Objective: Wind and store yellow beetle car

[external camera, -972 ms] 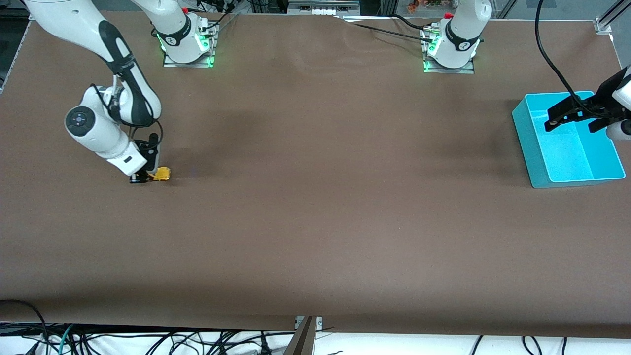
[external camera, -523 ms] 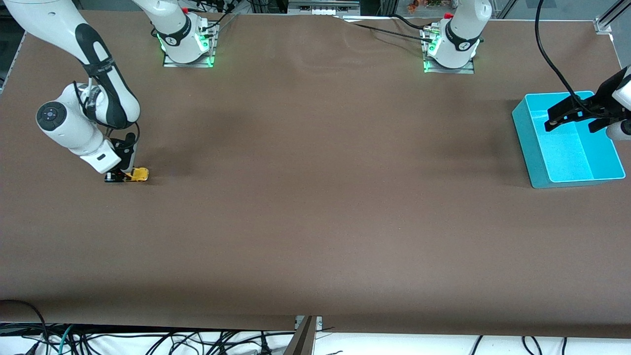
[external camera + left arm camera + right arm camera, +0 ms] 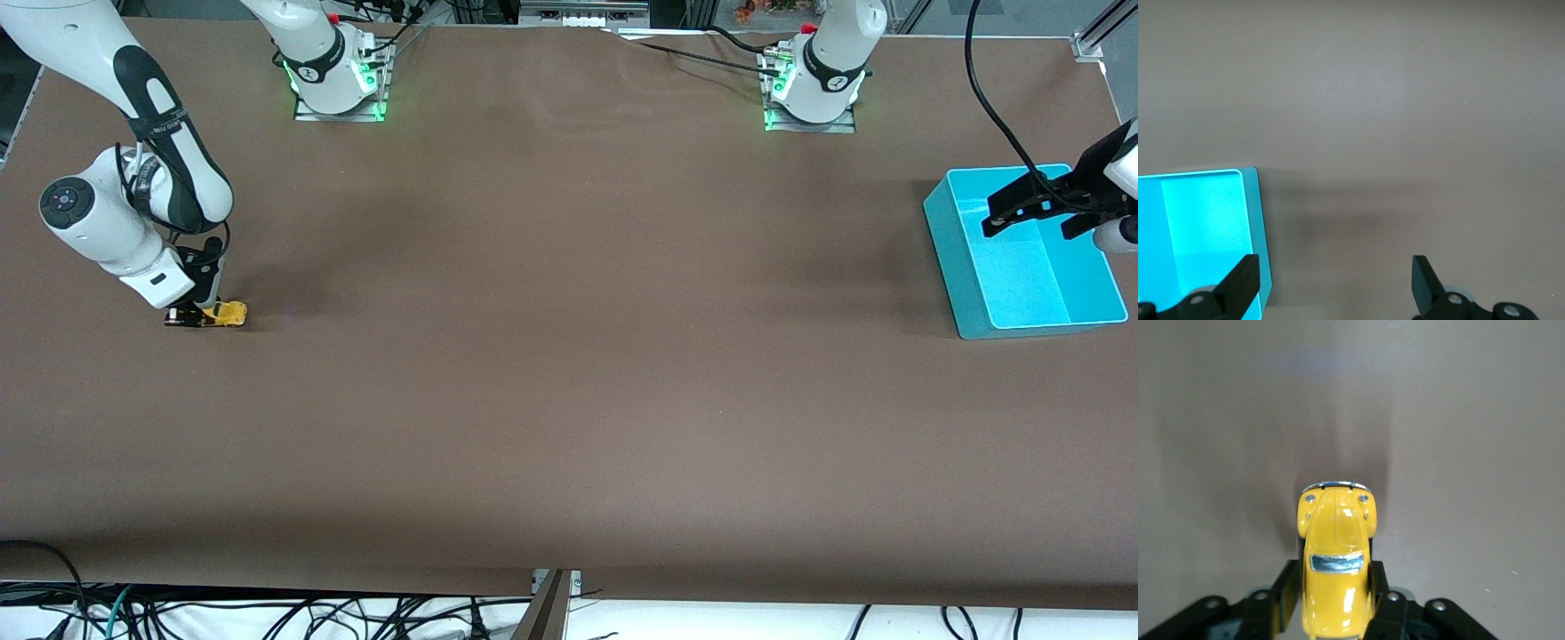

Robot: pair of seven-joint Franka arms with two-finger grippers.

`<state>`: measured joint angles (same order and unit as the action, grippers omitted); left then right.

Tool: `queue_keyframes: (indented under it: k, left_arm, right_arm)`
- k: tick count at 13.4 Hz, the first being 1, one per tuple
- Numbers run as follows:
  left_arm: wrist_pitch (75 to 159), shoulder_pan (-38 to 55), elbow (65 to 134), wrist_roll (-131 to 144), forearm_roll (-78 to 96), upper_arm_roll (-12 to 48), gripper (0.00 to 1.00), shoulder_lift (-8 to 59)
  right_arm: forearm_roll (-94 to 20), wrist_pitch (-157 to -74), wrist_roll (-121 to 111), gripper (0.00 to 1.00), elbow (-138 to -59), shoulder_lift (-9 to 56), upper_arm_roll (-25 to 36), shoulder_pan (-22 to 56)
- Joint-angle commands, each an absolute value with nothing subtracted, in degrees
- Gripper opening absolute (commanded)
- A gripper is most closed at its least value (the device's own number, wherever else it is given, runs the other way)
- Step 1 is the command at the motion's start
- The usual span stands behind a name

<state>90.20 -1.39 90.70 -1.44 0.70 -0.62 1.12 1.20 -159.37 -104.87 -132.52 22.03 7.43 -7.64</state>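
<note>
The yellow beetle car (image 3: 229, 313) stands on its wheels on the brown table, near the right arm's end. My right gripper (image 3: 207, 317) is down at table level, shut on the car's rear half. In the right wrist view the car (image 3: 1337, 547) points away from the wrist, and the gripper (image 3: 1336, 595) has one black finger against each side of it. My left gripper (image 3: 1031, 224) waits open and holds nothing. It hangs over the teal bin (image 3: 965, 267) at the left arm's end. The left wrist view shows this gripper (image 3: 1336, 280) above the bin's rim (image 3: 1258, 220).
The teal bin shows nothing inside it. Both arm bases (image 3: 338, 84) stand along the table edge farthest from the front camera. Cables hang below the near edge (image 3: 356, 613). Bare brown tabletop lies between the car and the bin.
My right gripper has dragged the car along the table toward the right arm's end, slowing over the last half second. The left arm has not moved.
</note>
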Motion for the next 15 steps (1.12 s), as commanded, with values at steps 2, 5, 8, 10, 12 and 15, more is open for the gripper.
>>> queue_keyframes:
  k: [2,5,8,10,12,15]
  left_arm:
    - [89.1,-1.3,89.0,-0.9,0.9,-0.7,1.0,1.7]
    - [89.1,-1.3,89.0,-0.9,0.9,-0.7,1.0,1.7]
    - [89.1,-1.3,89.0,-0.9,0.9,-0.7,1.0,1.7]
    - [89.1,-1.3,88.9,-0.9,0.9,-0.7,1.0,1.7]
    - [89.1,-1.3,89.0,-0.9,0.9,-0.7,1.0,1.7]
    - [89.1,-1.4,88.9,-0.9,0.9,-0.7,1.0,1.7]
  right_arm:
    - [1.0,-160.8,-105.8,1.0,-131.7,23.6,5.4,-8.7]
    - [1.0,-159.2,-105.8,1.0,-131.4,21.8,5.3,-8.6]
    - [1.0,-158.5,-105.8,1.0,-131.0,21.3,5.2,-8.6]
    - [0.9,-158.3,-105.7,1.0,-130.9,20.7,5.2,-8.5]
    - [0.8,-157.3,-105.6,1.0,-130.3,19.8,4.4,-8.5]
    - [0.4,-156.9,-105.2,1.0,-129.3,18.8,3.9,-8.6]
